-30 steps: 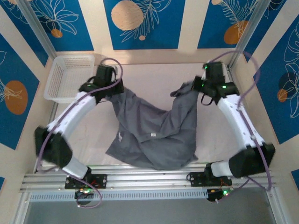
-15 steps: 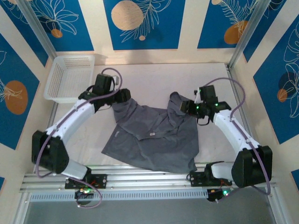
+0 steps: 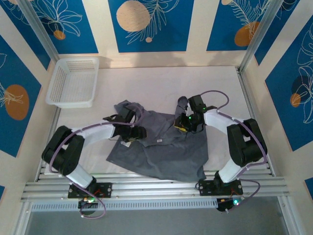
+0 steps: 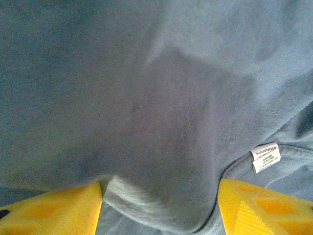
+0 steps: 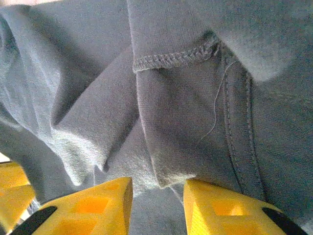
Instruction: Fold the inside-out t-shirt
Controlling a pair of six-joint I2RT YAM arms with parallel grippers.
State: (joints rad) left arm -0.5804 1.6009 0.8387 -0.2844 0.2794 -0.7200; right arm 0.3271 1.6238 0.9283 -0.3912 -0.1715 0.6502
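T-shirt (image 3: 166,152) lies crumpled on the counter (image 3: 161,83), centre to lower centre of the top view, seams out. Its upper corners bunch up under both arms and the lower hem runs toward the bottom edge.

Left gripper (image 3: 137,132) is low on the shirt's upper-left part. Jaws are wide apart. In the left wrist view a soft fold of grey cloth sits between the yellow fingers (image 4: 54,210), loose, not pinched. White care label (image 4: 265,157) is at right of that frame, just above the right finger.

Right gripper (image 3: 182,125) is down on the shirt's upper-right bunch. Jaws are narrowly apart with a cloth edge hanging into the gap. Can't tell if it's clamped. Stitched hem (image 5: 171,58) crosses the top of the right wrist view.

White mesh basket (image 3: 73,60) is upper left of the top view, well apart from the shirt.
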